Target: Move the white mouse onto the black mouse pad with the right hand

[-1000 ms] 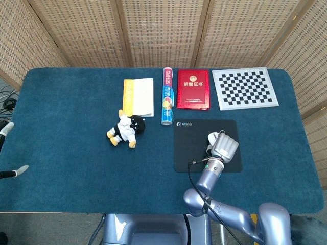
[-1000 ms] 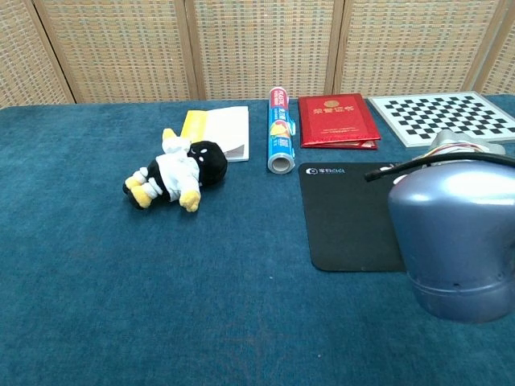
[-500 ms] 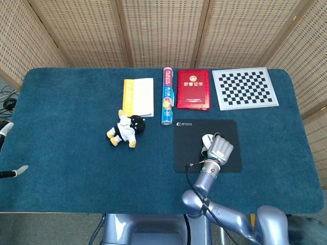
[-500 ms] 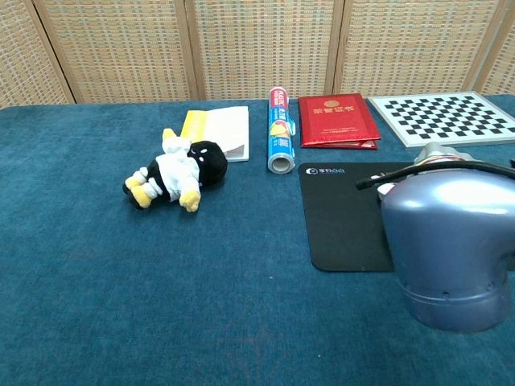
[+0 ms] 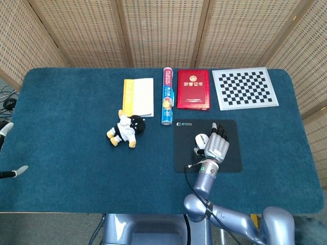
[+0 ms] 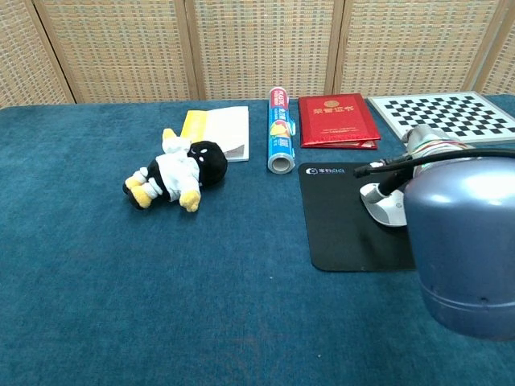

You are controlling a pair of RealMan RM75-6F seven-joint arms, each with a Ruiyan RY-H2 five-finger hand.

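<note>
The right robot hand (image 5: 216, 145) sits over the black mouse pad (image 5: 186, 153), back upward, with its fingers (image 5: 220, 131) stretched out straight and slightly apart, pointing toward the far edge of the surface (image 5: 66, 117). It is released and grasps nothing. The white mouse (image 5: 202, 141) lies on the pad just beside the hand on its left; from the head view it is hard to tell whether the hand's edge touches the mouse or merely lies next to it. In the chest view the mouse (image 6: 386, 205) rests flat on the pad (image 6: 342, 217), partly hidden behind the grey wrist housing, with a black cable crossing above it.

The left robot hand shows at the left edge of the head view, open and holding nothing.

Along the far side of the blue surface lie a yellow and white booklet (image 5: 138, 97), a blue tube (image 5: 167, 103), a red booklet (image 5: 193, 89) and a checkerboard (image 5: 244, 88), side by side. The tube's near end lies close to the pad's far left corner. A small plush toy (image 5: 125, 130) in black, white and yellow lies well to the left of the pad, near the booklet.
</note>
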